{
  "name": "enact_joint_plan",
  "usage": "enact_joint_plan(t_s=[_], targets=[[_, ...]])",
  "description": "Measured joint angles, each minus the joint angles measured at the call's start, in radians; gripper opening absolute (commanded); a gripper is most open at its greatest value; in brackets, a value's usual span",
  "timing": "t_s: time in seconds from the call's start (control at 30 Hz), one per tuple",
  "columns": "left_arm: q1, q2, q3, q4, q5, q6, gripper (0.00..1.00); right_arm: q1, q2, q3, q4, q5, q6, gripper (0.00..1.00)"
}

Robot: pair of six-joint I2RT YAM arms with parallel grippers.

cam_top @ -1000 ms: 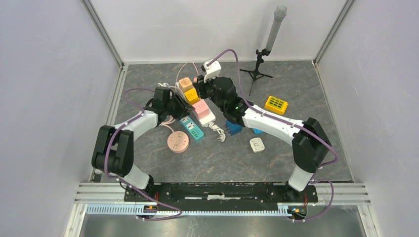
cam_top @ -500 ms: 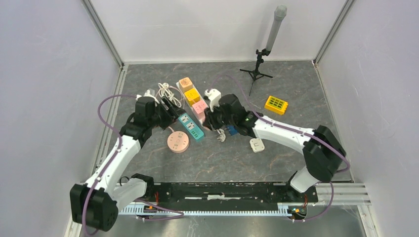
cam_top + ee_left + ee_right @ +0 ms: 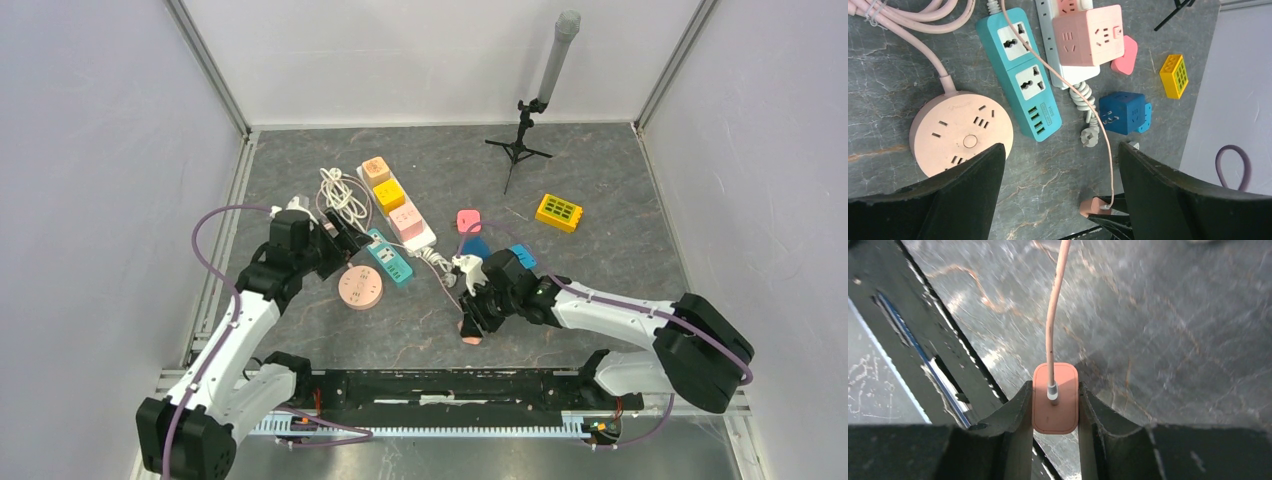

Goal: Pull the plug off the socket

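Note:
My right gripper (image 3: 1054, 405) is shut on a salmon-pink plug (image 3: 1055, 397) and holds it low over the table near the front rail. The plug is free of every socket. It also shows in the top view (image 3: 471, 338) and the left wrist view (image 3: 1093, 206). Its thin pink cord (image 3: 1048, 75) trails back over the teal power strip (image 3: 1020, 75). The white strip carrying orange, yellow and pink cube sockets (image 3: 405, 215) lies further back. My left gripper (image 3: 1060, 200) is open and empty, hovering beside the teal strip (image 3: 388, 258).
A round pink socket (image 3: 359, 287) with a thick cord lies left of the teal strip. A blue cube adapter (image 3: 1124, 112), a white plug on a coiled cord (image 3: 1089, 137), a pink adapter (image 3: 468, 220), a yellow block (image 3: 558, 211) and a tripod (image 3: 520, 135) stand around.
My right gripper has drawn back from the socket strip to the near edge with the pink plug, its cord trailing. My left arm has pulled back to the left.

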Motion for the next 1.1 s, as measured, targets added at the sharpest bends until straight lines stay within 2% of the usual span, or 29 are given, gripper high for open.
enact_joint_plan(t_s=[0.07, 0.13, 0.27, 0.4, 0.53, 0.67, 0.83, 0.97, 1.1], targets=[[0.0, 0.016, 0.0, -0.001, 0.0, 0.0, 0.9, 0.0, -0.001, -0.025, -0.008, 0.008, 0.015, 0.24], [0.0, 0.03, 0.0, -0.003, 0.0, 0.0, 0.9, 0.0, -0.001, -0.027, -0.007, 0.018, 0.026, 0.36], [0.0, 0.036, 0.0, -0.015, -0.001, 0.0, 0.91, 0.003, 0.002, -0.027, -0.008, 0.061, 0.047, 0.67], [0.0, 0.036, 0.0, -0.028, -0.006, 0.004, 0.92, 0.003, -0.002, -0.027, -0.028, 0.11, 0.047, 0.83], [0.0, 0.037, 0.002, -0.038, -0.016, 0.015, 0.93, 0.004, -0.056, -0.023, -0.039, 0.114, 0.033, 0.88], [0.0, 0.047, 0.018, -0.041, -0.022, 0.019, 0.93, 0.004, -0.122, 0.02, -0.049, 0.127, 0.008, 0.9], [0.0, 0.054, 0.026, -0.042, -0.026, 0.019, 0.93, 0.004, -0.179, 0.095, 0.027, 0.2, -0.005, 0.91], [0.0, 0.054, 0.026, -0.045, -0.05, 0.019, 0.93, 0.004, -0.146, 0.164, 0.144, 0.307, -0.005, 0.93], [0.0, 0.052, 0.026, -0.045, -0.089, 0.018, 0.93, 0.004, -0.007, 0.283, 0.255, 0.402, -0.008, 0.94]])
